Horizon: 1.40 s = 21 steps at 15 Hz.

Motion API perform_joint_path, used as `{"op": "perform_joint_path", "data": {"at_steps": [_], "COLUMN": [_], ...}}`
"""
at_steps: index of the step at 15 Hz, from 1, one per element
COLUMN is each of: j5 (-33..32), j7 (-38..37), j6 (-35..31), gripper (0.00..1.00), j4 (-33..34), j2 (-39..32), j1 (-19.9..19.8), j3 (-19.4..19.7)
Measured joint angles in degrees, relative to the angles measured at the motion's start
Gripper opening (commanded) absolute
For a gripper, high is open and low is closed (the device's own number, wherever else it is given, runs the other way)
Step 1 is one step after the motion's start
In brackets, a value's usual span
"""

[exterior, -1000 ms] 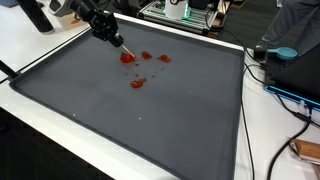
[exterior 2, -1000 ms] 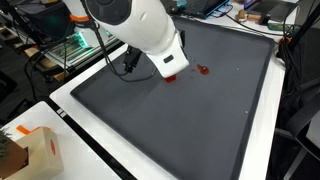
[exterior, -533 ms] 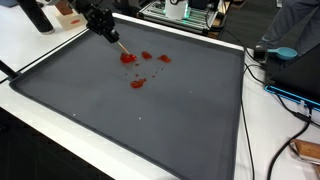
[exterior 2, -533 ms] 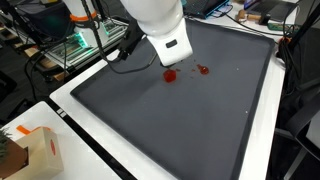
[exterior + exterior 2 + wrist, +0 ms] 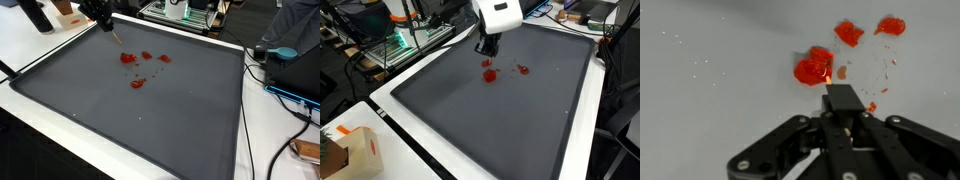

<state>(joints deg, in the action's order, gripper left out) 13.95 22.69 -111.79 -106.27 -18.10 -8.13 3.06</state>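
my gripper (image 5: 103,20) hangs over the far corner of the grey mat (image 5: 160,125), jaws pinched narrow on a thin stick (image 5: 116,38). the stick's tip points at the biggest red blob (image 5: 814,68), close by. i can't tell if they touch. smaller red blobs (image 5: 849,32) lie just beyond.

Surface (image 5: 35,50): white top, seen in both exterior views. On it: one dark grey mat (image 5: 150,120) with a thin black rim, covering most of the top and leaving a white margin. On the mat: red pieces (image 5: 128,58), a loose cluster near one end, some touching, others just apart, with faint red smears beside them. Cardboard box (image 5: 358,150): on a separate white table, off the mat.
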Motion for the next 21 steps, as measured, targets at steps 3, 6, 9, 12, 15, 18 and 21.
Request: {"op": "perform_joint_path", "data": {"at_steps": [3,6,9,12,15,18,21], "j5": [-7.09,-14.36,-20.52,-25.85,-30.27,-33.68,-35.85], "j7": [-6.29,-14.67,-22.85,-30.15,-36.34,-41.03,-44.54], "j6": [0.07,0.02,0.02,0.02,0.05,0.49,0.92], "gripper": [0.03,0.03,0.03,0.03,0.03,0.03,0.03], "j4": [0.22,0.60,0.62,0.62,0.63,0.69,0.93], "j2": [0.84,0.92,0.78,0.17,-0.83,-2.11,-3.44], "j1": [1.91,4.03,5.99,7.62,9.02,10.11,10.94], "j3": [0.00,0.04,0.06,0.11,0.34,0.60,0.86]}}
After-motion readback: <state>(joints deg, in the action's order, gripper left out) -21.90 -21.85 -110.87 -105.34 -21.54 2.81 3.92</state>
